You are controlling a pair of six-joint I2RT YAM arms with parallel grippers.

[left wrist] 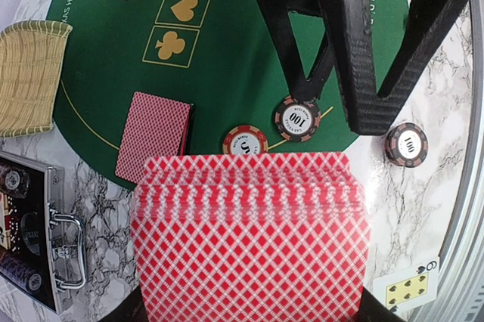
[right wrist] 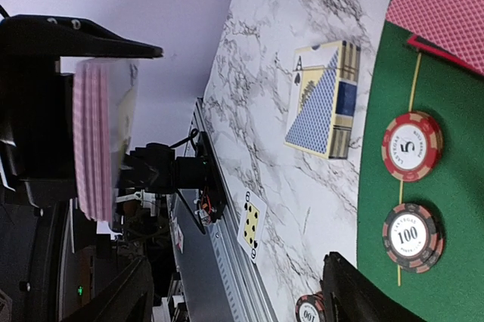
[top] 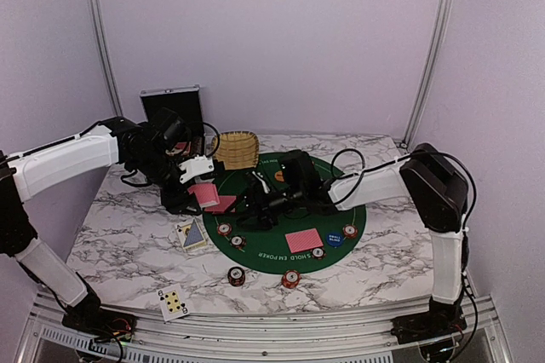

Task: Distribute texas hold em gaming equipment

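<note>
Left claw (top: pixel 194 193) is clamped tight on a deck of pinkish-red-backed playing cards (left wrist: pixel 249 239). It holds the deck up off the marble worktop (top: pixel 111 239), over the left rim of the round green poker mat (top: pixel 345 205), with the card backs square to its own wrist camera.

Right claw (top: pixel 252 210) reaches in from the right across the mat. Its fingers (right wrist: pixel 363 295) stand well apart, with nothing between them and no contact that I can see. It hangs just beside the held deck, above the mat's near-left part.

Below it, a red-and-white 5 chip (right wrist: pixel 412 146) and a dark 100 chip (right wrist: pixel 412 236) sit side by side on the mat's yellow line, close but apart. Off the mat, near side, another 100 chip (left wrist: pixel 406 144) rests on the marble, and a red chip (top: pixel 290 278) lies to its right.

A small stack of red-backed cards (left wrist: pixel 155 137) lies flat at the mat's left edge, just under the held deck. A second red-backed pile (top: pixel 304 239) lies near-right on the mat. A blue marker disc (top: pixel 334 239) sits just to its right, with single chips close by.

On the marble left of the mat lies a blue-and-yellow card box (right wrist: pixel 325 99). A face-up six of spades (top: pixel 173 302) lies alone at the near-left edge.

On the far side, a wicker basket (top: pixel 236 150) touches the mat's rim. A silver-edged black case (top: pixel 173 109) stands far left behind the left arm.
</note>
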